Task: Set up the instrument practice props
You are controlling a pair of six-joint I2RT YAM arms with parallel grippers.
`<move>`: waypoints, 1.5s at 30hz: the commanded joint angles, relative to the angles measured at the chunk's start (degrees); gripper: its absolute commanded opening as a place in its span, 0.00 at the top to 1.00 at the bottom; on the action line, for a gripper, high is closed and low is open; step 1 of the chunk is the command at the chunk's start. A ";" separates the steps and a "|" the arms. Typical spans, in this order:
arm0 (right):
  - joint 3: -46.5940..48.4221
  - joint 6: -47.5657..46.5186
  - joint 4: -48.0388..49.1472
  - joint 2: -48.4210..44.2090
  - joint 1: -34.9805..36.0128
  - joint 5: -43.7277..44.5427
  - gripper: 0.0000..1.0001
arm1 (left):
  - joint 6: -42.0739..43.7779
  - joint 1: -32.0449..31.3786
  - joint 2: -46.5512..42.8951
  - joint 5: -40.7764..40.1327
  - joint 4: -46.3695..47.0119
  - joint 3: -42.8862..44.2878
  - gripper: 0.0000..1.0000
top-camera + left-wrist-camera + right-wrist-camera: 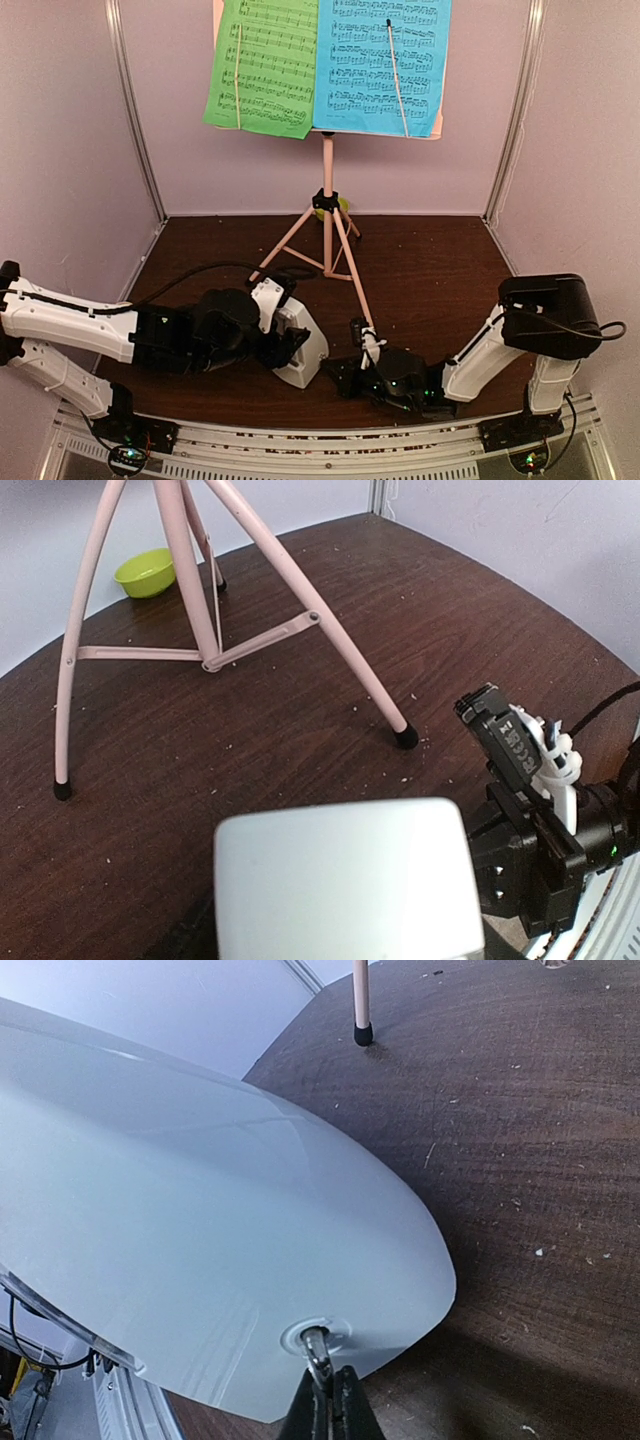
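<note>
Two robot arms meet low over the near edge of a dark wooden table (440, 270), where a pink tripod stand (327, 200) rises at the centre-back, its three black-capped feet planted on the wood. On the stand's desk, high against the pale rear wall, a blue sheet (370, 60) of printed music hangs on the right, touching the smaller green sheet (265, 60) to its left; a thin wire arm lies across each page. Below, in front of the stand's nearest leg and between the two arms, sits the white-grey metronome (305, 355). The left gripper (288, 345), reaching in from the left side, is clamped around its body, and in the left wrist view the pale casing fills the lower frame and hides the fingers. The right gripper (322, 1392) comes in from the right, flat to the tabletop, its dark jaws pinched tight on a small metal key (315, 1348) set in a round socket on the metronome's smooth white side. One stand foot (362, 1033) shows just beyond that casing. A lime-green bowl (145, 570) rests on the table behind the tripod, well apart from both arms. Pale crumbs speckle the wood around the legs.
</note>
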 commanded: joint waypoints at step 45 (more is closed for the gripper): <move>5.54 -6.33 -20.74 -7.39 -1.99 2.50 0.91 | 1.30 -0.45 -4.86 1.57 11.77 0.14 0.74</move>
